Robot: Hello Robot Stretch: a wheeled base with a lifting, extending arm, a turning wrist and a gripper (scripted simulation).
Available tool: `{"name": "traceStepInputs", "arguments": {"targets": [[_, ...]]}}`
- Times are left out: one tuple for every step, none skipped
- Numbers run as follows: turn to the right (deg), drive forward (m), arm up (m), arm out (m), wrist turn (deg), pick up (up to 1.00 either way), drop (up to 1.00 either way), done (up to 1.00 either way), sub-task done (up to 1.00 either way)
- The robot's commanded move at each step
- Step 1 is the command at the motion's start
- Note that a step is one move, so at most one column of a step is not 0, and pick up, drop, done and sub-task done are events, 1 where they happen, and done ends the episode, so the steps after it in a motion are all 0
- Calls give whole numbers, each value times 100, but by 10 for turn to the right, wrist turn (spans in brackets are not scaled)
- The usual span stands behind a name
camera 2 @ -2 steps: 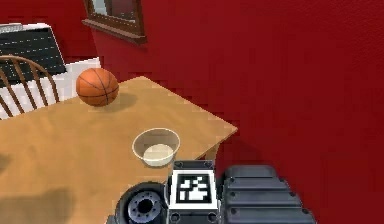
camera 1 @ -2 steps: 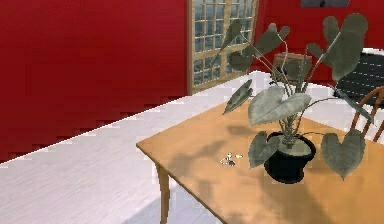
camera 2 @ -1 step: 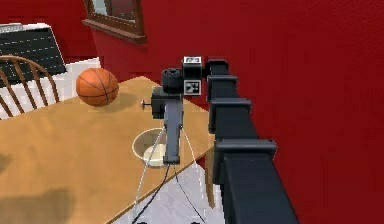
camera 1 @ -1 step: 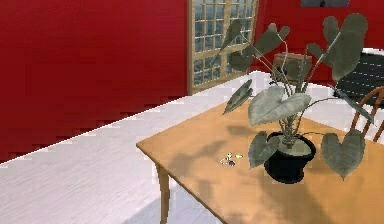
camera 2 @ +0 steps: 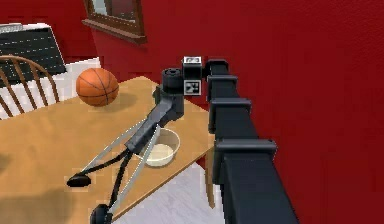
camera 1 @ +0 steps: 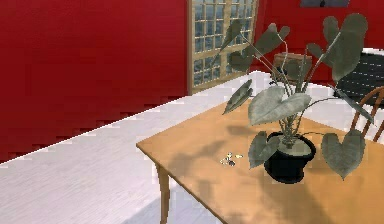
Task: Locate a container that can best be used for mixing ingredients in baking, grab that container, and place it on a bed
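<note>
On my arm side view the table (camera 2: 45, 140) edge runs diagonally under the arm (camera 2: 240, 150). The bowl (camera 2: 160, 152) sits right by that edge, at 5 o'clock from a ball (camera 2: 97, 87). The gripper (camera 2: 88, 197) reaches over the tabletop, fingers pointing to 8 o'clock past the bowl. It holds nothing. A chair (camera 2: 25, 85) stands at 9 o'clock, and a red wall (camera 2: 300, 60) lies beyond the table. Ahead, bare floor (camera 1: 80, 170) lies open at 9 o'clock. The table corner and a potted plant (camera 1: 278, 105) block 3 o'clock, and a small thing (camera 1: 230, 158) lies near the pot.
</note>
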Motion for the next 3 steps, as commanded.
{"name": "traceStepInputs", "arguments": {"targets": [[0, 0, 0, 0, 450, 0, 0, 0, 0], [0, 0, 0, 0, 450, 0, 0, 0, 0], [0, 0, 0, 0, 210, 0, 0, 0, 0]]}}
